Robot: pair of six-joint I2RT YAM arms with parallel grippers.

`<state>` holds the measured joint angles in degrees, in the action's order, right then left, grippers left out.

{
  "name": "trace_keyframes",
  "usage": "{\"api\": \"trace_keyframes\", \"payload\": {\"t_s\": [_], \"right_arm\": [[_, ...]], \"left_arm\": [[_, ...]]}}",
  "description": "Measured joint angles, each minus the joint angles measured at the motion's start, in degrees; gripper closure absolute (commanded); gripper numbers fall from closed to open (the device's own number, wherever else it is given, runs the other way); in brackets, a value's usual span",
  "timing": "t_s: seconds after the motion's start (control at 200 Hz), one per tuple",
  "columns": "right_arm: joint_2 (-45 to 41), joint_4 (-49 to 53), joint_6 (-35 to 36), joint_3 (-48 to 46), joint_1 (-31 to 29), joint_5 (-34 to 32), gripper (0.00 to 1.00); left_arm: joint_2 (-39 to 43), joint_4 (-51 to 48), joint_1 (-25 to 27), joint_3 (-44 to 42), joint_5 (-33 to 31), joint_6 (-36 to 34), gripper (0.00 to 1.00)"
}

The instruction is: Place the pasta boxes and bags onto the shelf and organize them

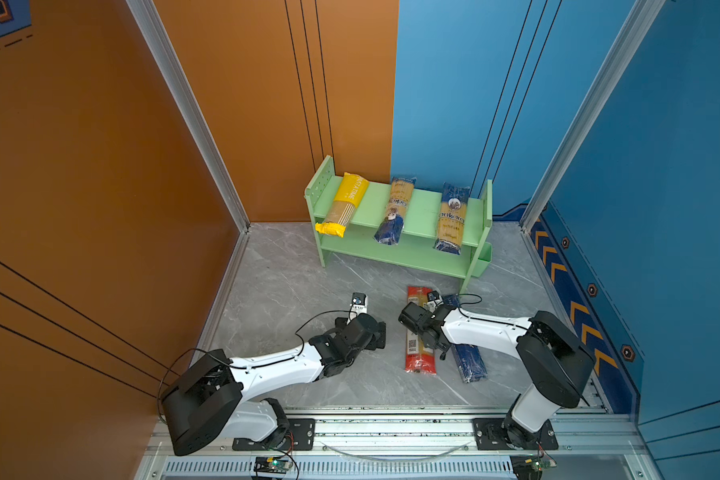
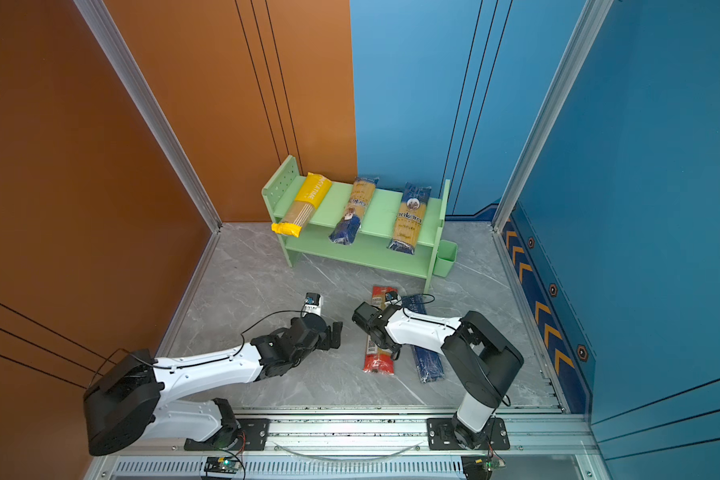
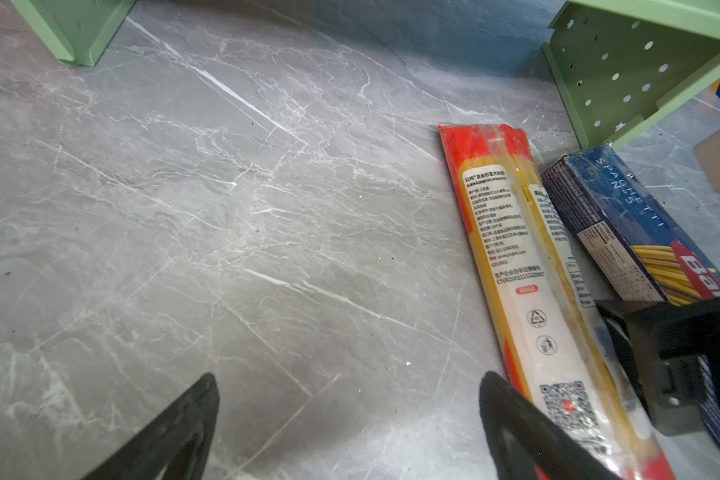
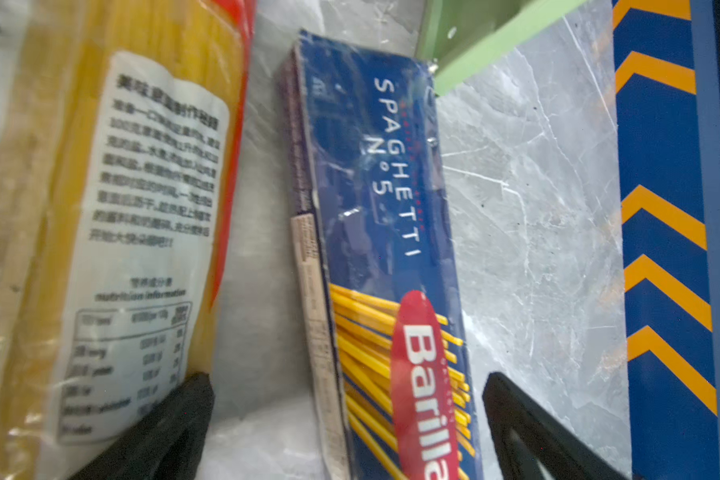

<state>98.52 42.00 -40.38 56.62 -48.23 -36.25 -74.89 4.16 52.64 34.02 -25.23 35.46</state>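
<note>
The right gripper (image 4: 348,376) gapes wide, jaws either side of the dark blue Barilla box (image 4: 375,187), not clamped on it. The left gripper (image 3: 348,376), equally wide and empty, hangs over the bare grey surface (image 3: 225,208) beside the red-ended pack (image 3: 512,249). Both lie toward the surface's right edge. At its far edge the shelf (image 1: 422,210) carries the yellow pack (image 1: 346,203), middle ankara pack (image 1: 395,212) and end ankara pack (image 1: 452,218) on top.

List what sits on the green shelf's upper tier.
Three packs lie across the shelf: yellow pack, middle ankara pack, right ankara pack. The lower tier is covered at the rear.
</note>
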Motion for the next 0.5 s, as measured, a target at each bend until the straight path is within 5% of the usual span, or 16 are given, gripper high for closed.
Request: {"api": "trace_keyframes", "payload": {"t_s": [0.501], "right_arm": [[3.5, -5.81, 0.22, 4.83, -2.58, 6.62, 0.0]], "left_arm": [[8.09, -0.31, -2.91, -7.76, -0.24, 0.15, 0.02]]}}
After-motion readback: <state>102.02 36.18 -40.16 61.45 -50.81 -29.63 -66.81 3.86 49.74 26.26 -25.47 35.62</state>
